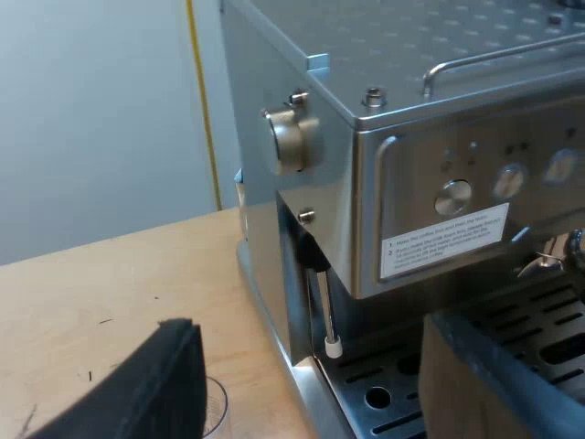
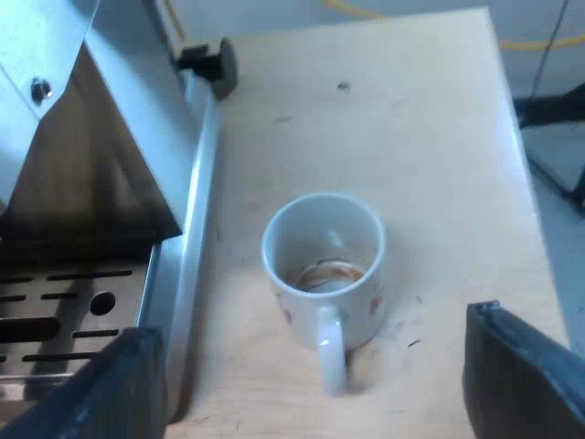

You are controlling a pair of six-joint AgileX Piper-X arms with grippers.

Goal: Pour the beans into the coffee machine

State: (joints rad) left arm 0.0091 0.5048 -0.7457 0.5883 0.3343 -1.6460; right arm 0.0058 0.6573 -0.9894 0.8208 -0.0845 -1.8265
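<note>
The espresso machine [image 1: 430, 155] fills the left wrist view, showing its steel side with a round knob [image 1: 291, 139], its buttoned front panel and its flat top. My left gripper [image 1: 311, 370] is open, its fingers wide apart over the drip tray's [image 1: 384, 389] corner near the steam wand [image 1: 324, 302]. The rim of a clear measuring glass [image 1: 217, 407] peeks out beside one finger [image 1: 155, 384]; its contents are hidden. My right gripper [image 2: 311, 370] is open above a white mug [image 2: 324, 261], which stands upright on the wooden table beside the machine and has brown residue inside.
A black knob [image 2: 212, 64] sticks out from the machine's side near its base. The drip tray's grille [image 2: 64, 306] runs close beside the mug. Bare wooden tabletop [image 2: 430, 146] extends beyond the mug to its edge.
</note>
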